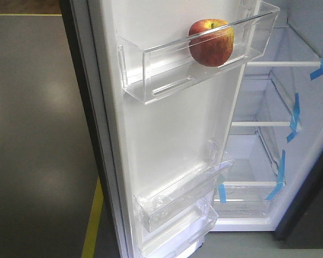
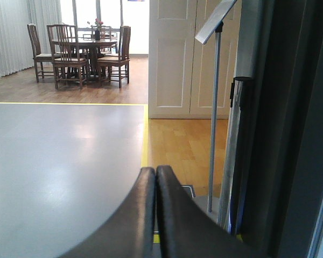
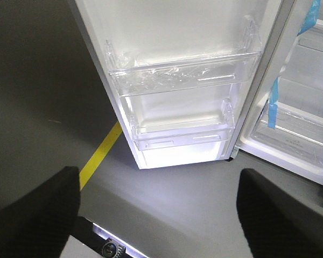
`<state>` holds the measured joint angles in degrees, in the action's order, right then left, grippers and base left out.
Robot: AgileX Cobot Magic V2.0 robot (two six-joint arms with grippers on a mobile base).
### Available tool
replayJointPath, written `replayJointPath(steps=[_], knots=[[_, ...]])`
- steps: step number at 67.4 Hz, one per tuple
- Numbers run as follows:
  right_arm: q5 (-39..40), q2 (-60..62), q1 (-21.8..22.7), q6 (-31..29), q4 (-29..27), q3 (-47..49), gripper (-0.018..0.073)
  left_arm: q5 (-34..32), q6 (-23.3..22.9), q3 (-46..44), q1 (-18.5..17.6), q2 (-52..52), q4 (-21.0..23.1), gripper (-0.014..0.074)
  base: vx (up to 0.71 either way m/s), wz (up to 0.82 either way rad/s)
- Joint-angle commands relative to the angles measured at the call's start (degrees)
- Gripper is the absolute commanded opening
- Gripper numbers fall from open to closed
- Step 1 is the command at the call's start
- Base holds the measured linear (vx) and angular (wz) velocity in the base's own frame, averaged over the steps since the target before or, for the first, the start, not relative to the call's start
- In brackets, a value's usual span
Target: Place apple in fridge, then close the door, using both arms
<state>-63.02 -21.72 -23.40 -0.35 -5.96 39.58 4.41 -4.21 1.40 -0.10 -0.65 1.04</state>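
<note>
The apple (image 1: 211, 43) is round and shiny, red w/ yellow-green up top. It sits in the top clear bin (image 1: 151, 64) on the white inside of the door (image 1: 172, 140), at the end nearest the fridge (image 1: 253, 156). So the apple part looks done. The door is wide open, standing tall and straight, w/ the fridge shelves and blue tape (image 1: 294, 115) to its right. Next job is prob. the push shut. The L fingers (image 2: 142, 215) are pressed together w/ nothing in them. The door's dark outside seems to stand close on their right, so the L arm looks nearer for the push. The R fingers (image 3: 37, 209) are spread wide, empty, facing the lower bins (image 3: 177, 75) on the inside.
</note>
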Motion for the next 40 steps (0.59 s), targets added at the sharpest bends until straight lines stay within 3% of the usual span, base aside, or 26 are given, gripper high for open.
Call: replayJointPath(steps=[1, 22, 30, 40], knots=[[2.25, -0.47, -0.10, -0.04, 0.11, 1.37, 0.0567, -4.41, -0.12, 1.65, 0.16, -0.92, 0.49, -0.0005, 0.00, 0.00], [-5.25, 3.97, -0.10, -1.16, -0.82, 1.37, 0.0533, -5.94, -0.17, 1.65, 0.16, -0.92, 0.97, -0.0006, 0.00, 0.00], [-7.29, 7.87, -0.10, -1.16, -0.71, 1.37, 0.0517, -6.13, -2.20, 1.65, 0.16, -0.92, 0.97, -0.0006, 0.00, 0.00], [-8.58, 10.44, -0.10, -1.16, 0.73, 1.37, 0.0496, -8.43, -8.58, 1.33, 0.16, -0.92, 0.90, -0.0006, 0.00, 0.00]])
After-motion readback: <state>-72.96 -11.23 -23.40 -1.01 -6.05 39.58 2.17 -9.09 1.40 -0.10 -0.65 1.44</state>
